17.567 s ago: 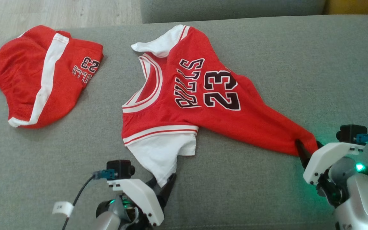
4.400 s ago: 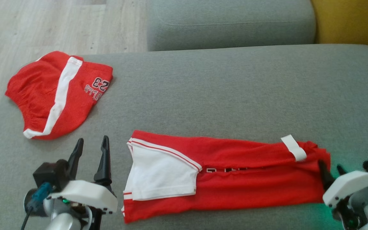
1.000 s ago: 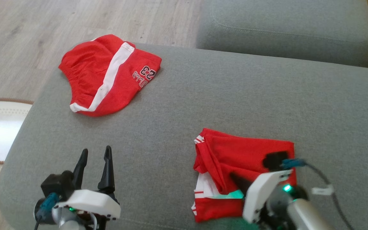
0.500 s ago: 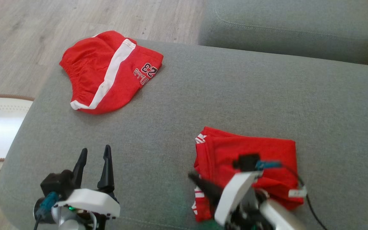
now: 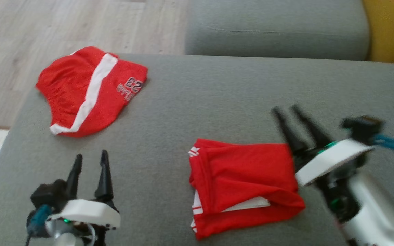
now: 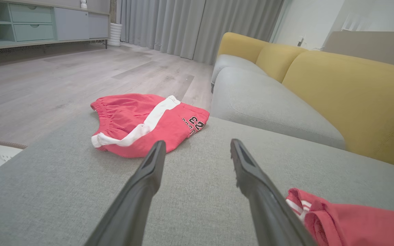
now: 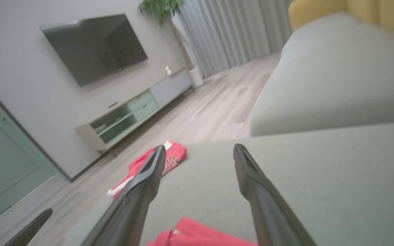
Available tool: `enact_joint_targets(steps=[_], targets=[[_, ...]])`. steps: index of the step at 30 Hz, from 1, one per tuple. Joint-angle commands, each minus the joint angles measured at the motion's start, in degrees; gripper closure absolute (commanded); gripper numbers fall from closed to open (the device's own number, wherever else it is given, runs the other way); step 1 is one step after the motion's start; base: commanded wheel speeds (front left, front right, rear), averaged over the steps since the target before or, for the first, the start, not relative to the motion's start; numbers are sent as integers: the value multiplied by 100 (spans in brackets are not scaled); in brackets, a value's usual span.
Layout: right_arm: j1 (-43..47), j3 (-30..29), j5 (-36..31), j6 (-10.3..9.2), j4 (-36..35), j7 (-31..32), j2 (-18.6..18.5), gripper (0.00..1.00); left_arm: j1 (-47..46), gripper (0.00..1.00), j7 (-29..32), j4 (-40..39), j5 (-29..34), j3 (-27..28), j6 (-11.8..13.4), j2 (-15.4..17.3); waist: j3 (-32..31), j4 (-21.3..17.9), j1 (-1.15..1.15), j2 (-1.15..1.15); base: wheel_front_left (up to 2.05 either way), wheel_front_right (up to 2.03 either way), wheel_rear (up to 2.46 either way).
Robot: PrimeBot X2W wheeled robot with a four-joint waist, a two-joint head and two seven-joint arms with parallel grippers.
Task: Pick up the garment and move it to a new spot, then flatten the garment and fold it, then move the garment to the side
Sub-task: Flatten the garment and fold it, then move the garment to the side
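The right gripper (image 5: 285, 108) has its two dark fingers spread and nothing between them. It hangs just beside the right edge of the folded garment (image 5: 245, 181), and its outline is blurred. The left gripper (image 5: 91, 154) is also parted and empty, low at the front left of the seat and well apart from the cloth. The garment lies as a compact red packet toward the front of the grey sofa seat (image 5: 217, 102), with striped trim at its left edge and a white layer peeking from its lower side. The fold looks done, so the step in hand is probably shifting the packet aside. To do that well, the fingers should close on an edge where the layers are doubled over, likely the right one, not on the lower left where they gape. They should go deep enough to pinch every layer, and the carry should stay low and level so the loose white layer does not spill out. The packet should be set down flat, near the red shorts (image 5: 80, 85) at the far left but not on them, and away from the seat's edge.
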Motion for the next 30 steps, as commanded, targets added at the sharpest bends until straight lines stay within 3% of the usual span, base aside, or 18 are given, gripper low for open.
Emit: enact_joint_targets(steps=[1,8,14,21,30], targets=[[-140,-131,-157,44,-310,-146,-100,0,-218,0,-70,-253,51,294,12,58,-26,-154,0,0,0,0,0],[315,-1149,-1150,44,-711,-689,-250,0,-209,0,-70,-473,150,534,-50,93,-19,-469,0,0,0,0,0],[872,-1732,-2012,44,-594,-941,-22,0,-166,0,-70,-555,308,630,-128,-16,-16,-572,0,0,0,0,0],[1175,-1896,-2537,44,-204,-984,213,0,-137,0,-70,-478,495,855,-346,-128,2,-576,0,0,0,0,0],[815,-1554,-2253,44,234,-432,135,0,-198,0,-70,-331,657,955,-558,-272,9,-452,0,0,0,0,0]])
